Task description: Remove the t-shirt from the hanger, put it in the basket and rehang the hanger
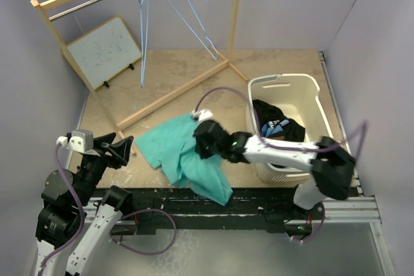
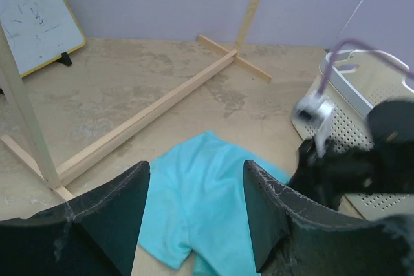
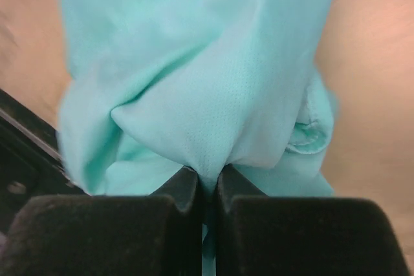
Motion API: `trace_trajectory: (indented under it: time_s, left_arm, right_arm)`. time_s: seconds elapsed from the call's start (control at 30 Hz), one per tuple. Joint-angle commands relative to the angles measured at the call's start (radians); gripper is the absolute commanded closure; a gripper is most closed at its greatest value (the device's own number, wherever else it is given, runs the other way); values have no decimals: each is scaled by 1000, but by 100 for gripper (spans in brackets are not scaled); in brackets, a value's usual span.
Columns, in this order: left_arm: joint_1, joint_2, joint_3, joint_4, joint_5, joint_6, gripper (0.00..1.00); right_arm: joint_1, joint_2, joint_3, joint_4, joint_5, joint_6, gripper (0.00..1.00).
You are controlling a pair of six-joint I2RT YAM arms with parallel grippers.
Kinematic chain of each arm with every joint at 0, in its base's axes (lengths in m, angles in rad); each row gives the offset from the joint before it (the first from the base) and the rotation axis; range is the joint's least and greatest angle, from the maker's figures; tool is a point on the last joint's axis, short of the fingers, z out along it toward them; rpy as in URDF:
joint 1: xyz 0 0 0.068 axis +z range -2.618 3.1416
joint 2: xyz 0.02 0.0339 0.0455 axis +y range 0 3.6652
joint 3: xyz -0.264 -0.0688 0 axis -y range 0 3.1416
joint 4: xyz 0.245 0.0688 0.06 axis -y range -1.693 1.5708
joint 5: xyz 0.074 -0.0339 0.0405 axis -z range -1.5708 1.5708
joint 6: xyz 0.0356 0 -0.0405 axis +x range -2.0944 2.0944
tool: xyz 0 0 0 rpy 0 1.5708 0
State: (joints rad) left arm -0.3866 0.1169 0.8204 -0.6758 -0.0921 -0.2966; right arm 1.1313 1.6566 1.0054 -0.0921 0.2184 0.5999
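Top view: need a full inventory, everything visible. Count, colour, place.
t-shirt: one, teal, crumpled on the table near the arms, off the hangers
hangers: at least two, blue wire, on the rack's rail, bare
rack: one, light wood, far left to centre
whiteboard: one, white with wood frame, leaning far left
basket: one, white, right side
clothes: a dark pile with blue bits, inside the basket
table: one, beige
left tool: black, open, near left, holding nothing
right tool: black, shut on the t-shirt
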Motion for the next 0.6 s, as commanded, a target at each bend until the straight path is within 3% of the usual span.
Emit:
trace_trajectory:
  time_s: [0.0,0.17,0.57]
  left_arm:
    - [1,16,0,29,-5,-11,37]
    - [1,15,-2,30,-4,-10,37]
    - [1,12,-2,31,-2,-9,37]
  right_arm:
    - [-190,-348,10,11,20,-30,100]
    - [-391,-512,199,-197,7,-128,100]
    - [-808,-471,758,-466,-2,-271,100]
